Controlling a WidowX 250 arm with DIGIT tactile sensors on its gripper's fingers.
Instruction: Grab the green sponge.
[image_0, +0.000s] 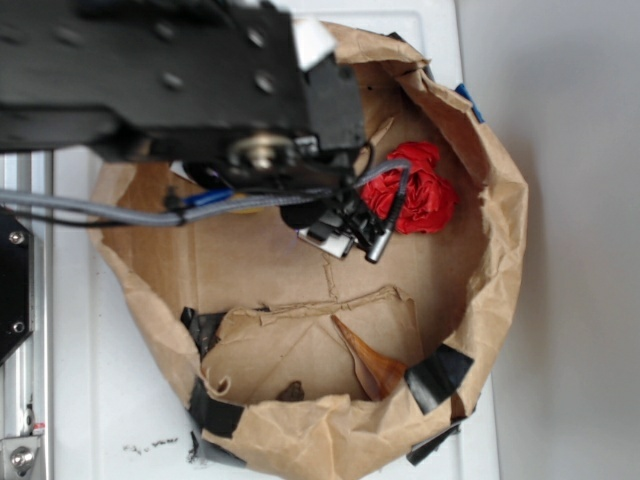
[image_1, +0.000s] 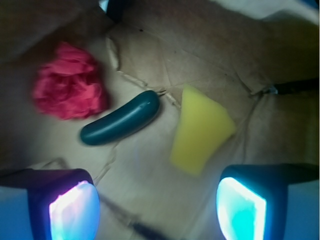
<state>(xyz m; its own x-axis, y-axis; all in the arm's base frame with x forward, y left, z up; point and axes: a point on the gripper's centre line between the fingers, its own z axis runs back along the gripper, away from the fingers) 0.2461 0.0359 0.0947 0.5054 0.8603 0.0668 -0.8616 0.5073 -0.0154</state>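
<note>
My claw (image_1: 157, 207) hangs released above the brown paper floor of the bag (image_0: 480, 150), its two pads wide apart and holding nothing. In the wrist view the green sponge (image_1: 200, 131), yellow in colour, lies flat just beyond my right pad. A dark green cucumber (image_1: 121, 119) lies to its left, apart from it. A red cloth ball (image_1: 70, 89) sits further left.

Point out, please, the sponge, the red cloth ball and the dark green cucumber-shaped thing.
sponge (image_1: 200, 131), wrist view, middle of its flat top.
red cloth ball (image_1: 69, 89), wrist view, middle of ruffles.
dark green cucumber-shaped thing (image_1: 121, 119), wrist view, middle of body.
</note>
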